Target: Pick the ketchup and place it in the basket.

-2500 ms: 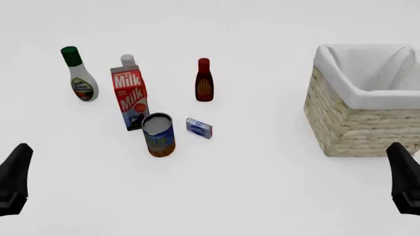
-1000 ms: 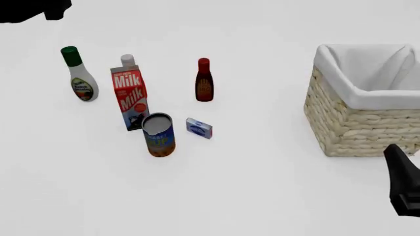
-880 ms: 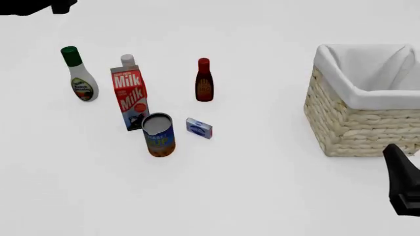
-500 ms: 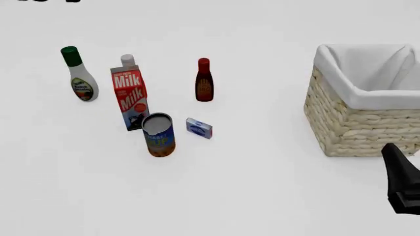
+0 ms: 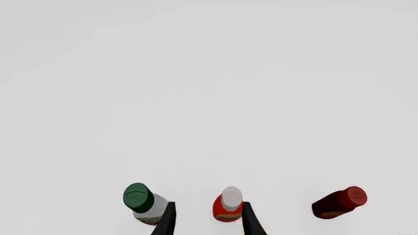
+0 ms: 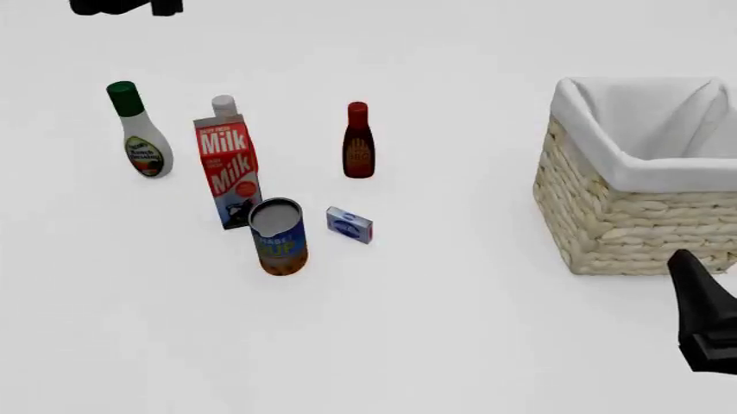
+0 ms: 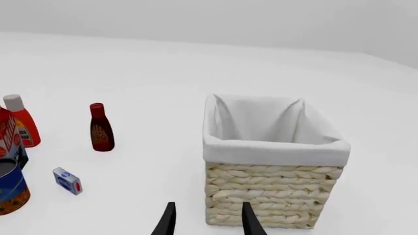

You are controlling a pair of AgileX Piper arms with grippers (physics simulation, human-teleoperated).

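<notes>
Front view: the left arm is showing only as a dark shape at the far top edge, above the row of bottles; its fingers cannot be made out here. The right gripper is sitting low at the near right, just in front of the basket. The ketchup is standing upright directly behind the milk carton, only its white cap showing. A green-capped dressing bottle is standing to the left, a dark sauce bottle to the right, a can and a small blue box nearer the camera.

Left wrist view: the left gripper is looking down from above, its fingers spread and holding nothing. The ketchup is lying just between the fingertips in the picture, the dressing bottle and sauce bottle on either side.

Right wrist view: the right gripper is pointing at the basket, fingers spread and empty. The ketchup is standing far off, well apart from the basket, beside the sauce bottle.
</notes>
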